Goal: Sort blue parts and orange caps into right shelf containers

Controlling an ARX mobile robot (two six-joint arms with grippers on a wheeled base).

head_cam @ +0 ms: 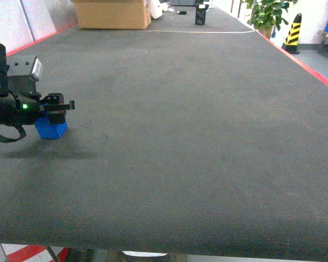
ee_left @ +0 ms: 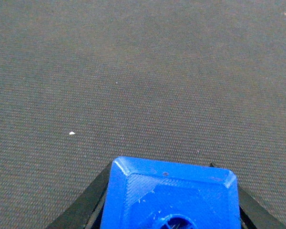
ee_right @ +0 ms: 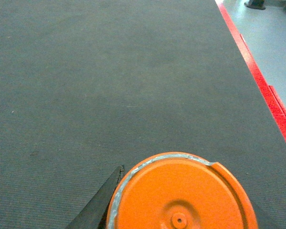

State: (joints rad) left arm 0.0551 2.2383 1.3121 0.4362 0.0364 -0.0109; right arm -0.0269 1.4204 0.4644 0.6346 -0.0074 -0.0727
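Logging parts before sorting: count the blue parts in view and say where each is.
1. The blue part is held in the left gripper above the table's left side. Others may lie outside the views.

On the left edge of your head view you see the left arm [head_cam: 11, 106]. It is black, with a thick round housing at the top corner. A light grey box [head_cam: 23, 67] sits on it and carries a small white label on its end face. A small green light [head_cam: 25, 106] glows on the black body. A black cable loop [head_cam: 8, 135] hangs under the arm. The left gripper [head_cam: 57, 109] is black, with short angular fingers. In your left wrist view you see the blue part between two black finger [ee_left: 86, 202] edges at the bottom. In your right wrist view one black finger [ee_right: 102, 202] shows at the lower left, a narrow wedge with a matte surface.
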